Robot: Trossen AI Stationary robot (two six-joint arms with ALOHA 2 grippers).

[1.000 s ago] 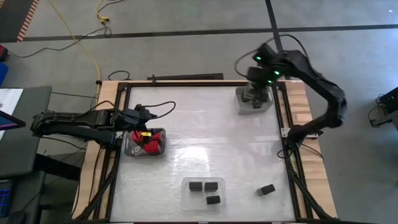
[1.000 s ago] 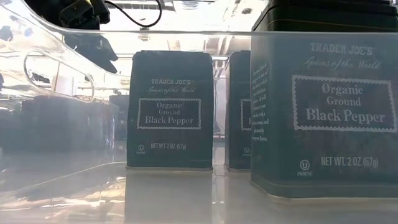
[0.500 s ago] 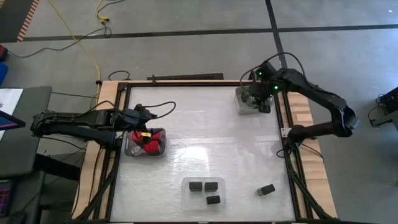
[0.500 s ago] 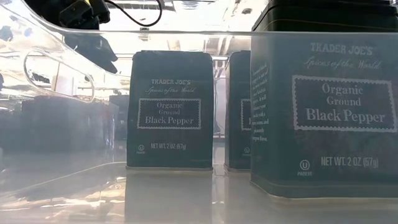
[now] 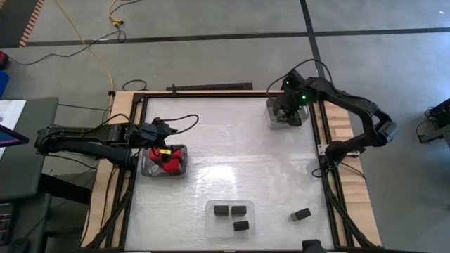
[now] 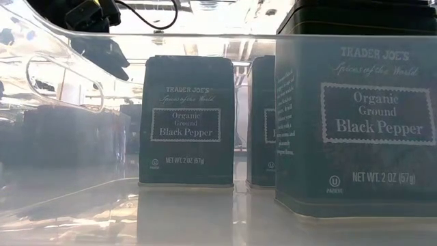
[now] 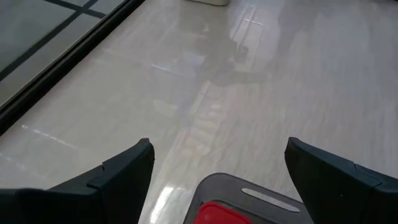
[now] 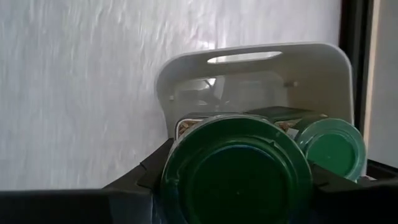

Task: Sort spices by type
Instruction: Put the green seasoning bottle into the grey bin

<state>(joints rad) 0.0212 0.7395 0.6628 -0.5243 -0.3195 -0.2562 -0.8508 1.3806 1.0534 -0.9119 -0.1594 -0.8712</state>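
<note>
I'm looking down on a white bench (image 5: 232, 161) framed in wood, on a grey floor with dark tape lines and a yellow cable at the far left.

At the left edge, the left gripper (image 7: 214, 171) hangs above the clear tray of red blocky spice containers (image 5: 164, 161); its fingers (image 7: 124, 171) stand wide apart with nothing between them, and the top of one red container shows just under them in the left wrist view.

Near the front middle, three black rectangular pepper boxes (image 5: 232, 213) sit in a clear shallow tray (image 5: 211, 221); the low view shows their labels upright. A fourth black box (image 5: 302, 213) lies alone on the bench to their right, apart from the tray.

At the far right corner, the right gripper (image 8: 236, 180) is over the grey handled tray (image 5: 274, 116). Its fingers are closed around a round dark-green-lidded jar (image 8: 236, 171), held lid toward the wrist camera. A lighter green-lidded jar (image 8: 329, 146) already sits in that tray, just beside the held one.

I judge the held jar sits directly over its tray, so lowering it should be all the release needs. The stray black box lies nearer the right arm.
</note>
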